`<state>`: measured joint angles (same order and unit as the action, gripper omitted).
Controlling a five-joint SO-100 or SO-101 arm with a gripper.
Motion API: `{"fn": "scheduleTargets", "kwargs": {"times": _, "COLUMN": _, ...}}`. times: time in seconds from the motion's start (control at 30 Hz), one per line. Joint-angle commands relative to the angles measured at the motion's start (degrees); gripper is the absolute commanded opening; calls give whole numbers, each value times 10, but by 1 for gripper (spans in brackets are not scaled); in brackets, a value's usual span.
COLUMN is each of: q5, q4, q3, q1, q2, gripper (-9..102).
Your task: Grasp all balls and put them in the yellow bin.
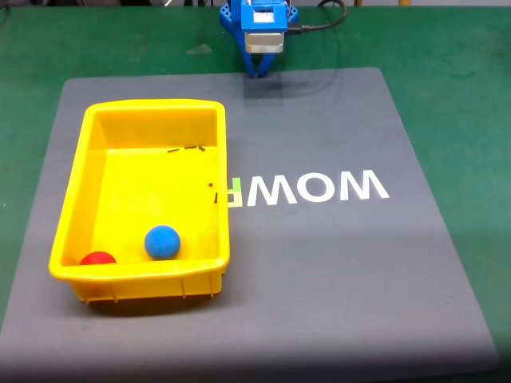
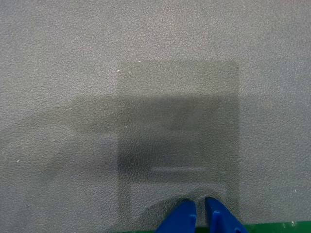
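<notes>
The yellow bin (image 1: pixel 76 207) stands on the left of the grey mat in the fixed view. Inside it, near its front wall, lie the blue ball (image 1: pixel 162 242) and the red ball (image 1: pixel 98 258), the red one partly hidden by the rim. My blue gripper (image 1: pixel 257 74) hangs at the mat's far edge, well away from the bin. In the wrist view its two blue fingertips (image 2: pixel 181 216) nearly touch, with nothing between them; the gripper (image 2: pixel 200 208) is shut over bare mat.
A grey mat (image 1: pixel 319 263) with white "WOWF" lettering (image 1: pixel 319 188) covers the green table (image 1: pixel 471 64). A black cable (image 1: pixel 323 20) runs from the arm's base at the top. The mat's right half is bare.
</notes>
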<state>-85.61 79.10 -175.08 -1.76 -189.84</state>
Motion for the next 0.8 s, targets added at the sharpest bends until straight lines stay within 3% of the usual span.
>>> {"fn": "scheduleTargets", "kwargs": {"times": 0.0, "q5": -3, "q4": -6, "q3": -16, "q1": 5, "q2": -5, "gripper": 0}}
{"fn": "scheduleTargets", "kwargs": {"times": 0.77, "q5": 0, "q4": -7, "q3": -16, "q1": 1, "q2": -5, "gripper": 0}}
